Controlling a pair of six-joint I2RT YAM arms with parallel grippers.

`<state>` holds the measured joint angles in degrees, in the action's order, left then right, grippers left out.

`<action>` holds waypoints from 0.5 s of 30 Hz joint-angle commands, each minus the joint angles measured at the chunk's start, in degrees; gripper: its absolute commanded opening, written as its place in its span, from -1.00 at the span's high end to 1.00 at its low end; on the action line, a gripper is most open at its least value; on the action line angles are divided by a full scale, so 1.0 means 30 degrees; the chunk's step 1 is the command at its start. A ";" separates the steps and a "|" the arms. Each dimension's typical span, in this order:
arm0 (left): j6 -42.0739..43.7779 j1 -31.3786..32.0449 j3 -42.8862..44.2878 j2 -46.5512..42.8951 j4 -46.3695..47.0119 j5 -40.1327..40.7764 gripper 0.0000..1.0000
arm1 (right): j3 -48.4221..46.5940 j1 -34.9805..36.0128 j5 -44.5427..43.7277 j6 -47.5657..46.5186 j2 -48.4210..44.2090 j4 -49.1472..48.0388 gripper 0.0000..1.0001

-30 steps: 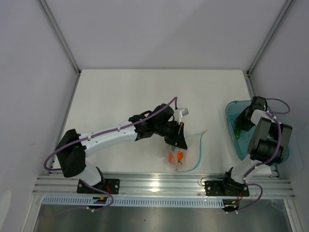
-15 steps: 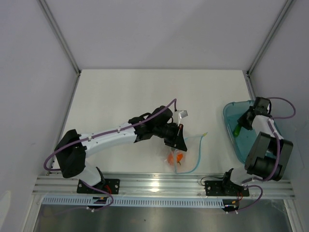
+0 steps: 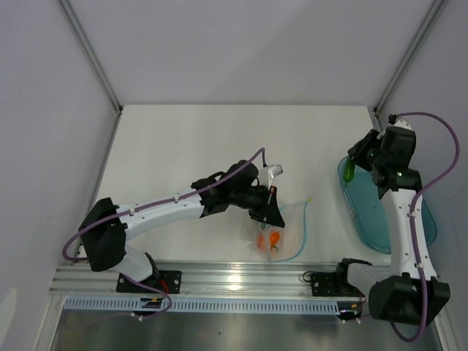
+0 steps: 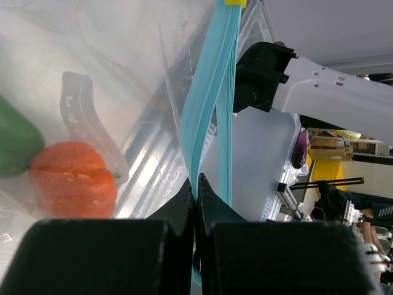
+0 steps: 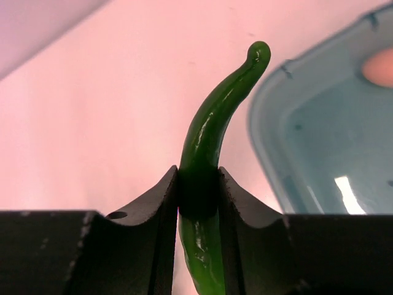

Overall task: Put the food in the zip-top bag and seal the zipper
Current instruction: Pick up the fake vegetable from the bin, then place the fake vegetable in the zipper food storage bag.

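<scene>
White counter (image 3: pixel 190 146), grey walls (image 3: pixel 256 51). Clear zip-top bag (image 3: pixel 291 228), near centre, orange food (image 3: pixel 269 238) inside; my left end effector (image 4: pixel 196 184) clamped on its zipper (image 4: pixel 212 92); right end effector (image 5: pixel 198 184) clamped on green pepper (image 5: pixel 212 123) by tray (image 3: pixel 373 219).

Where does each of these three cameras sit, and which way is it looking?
Top external: fixed above and behind the arms, looking down on the table; both arms show.
Left wrist: on the left arm, looking along the left gripper, shut on the zipper.
Right wrist: on the right arm, looking past the right gripper, shut on a green pepper, toward the teal tray.
Shared: top and right wrist both show that pepper and tray.
</scene>
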<state>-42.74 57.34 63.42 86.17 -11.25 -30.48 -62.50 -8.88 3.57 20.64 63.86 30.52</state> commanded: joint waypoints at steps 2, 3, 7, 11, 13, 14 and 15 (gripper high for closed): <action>-0.0488 -0.0100 0.0072 -0.0892 0.1461 -0.0563 0.99 | -0.1491 0.0704 0.4478 0.0266 -0.1800 0.1865 0.97; -0.0547 -0.0100 0.0101 -0.0834 0.1579 -0.0592 0.99 | -0.1462 0.0967 0.5217 0.0383 -0.2180 0.1896 0.98; -0.0694 -0.0100 0.0305 -0.0599 0.1873 -0.0797 0.99 | -0.0645 0.1846 0.7798 0.1145 -0.4986 0.1662 1.00; -0.0403 -0.0188 0.1066 -0.0278 0.1406 -0.0972 0.99 | 0.0993 0.2902 1.1420 0.1264 -0.7481 0.0697 0.99; -0.0285 -0.0334 0.1565 -0.0189 0.1172 -0.1061 0.99 | 0.1728 0.3657 1.2544 0.1322 -0.8390 0.0287 0.99; -0.0255 -0.0422 0.1711 -0.0160 0.1170 -0.1177 0.99 | 0.2399 0.3839 1.3709 0.1293 -0.9293 -0.0324 0.99; -0.0284 -0.0567 0.1944 -0.0101 0.1170 -0.1410 0.99 | 0.2725 0.4015 1.4127 0.1177 -0.9738 -0.0621 0.99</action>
<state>-43.57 56.84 65.08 86.17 -9.43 -32.12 -57.34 1.37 35.14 23.92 37.58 32.53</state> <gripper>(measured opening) 0.005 0.307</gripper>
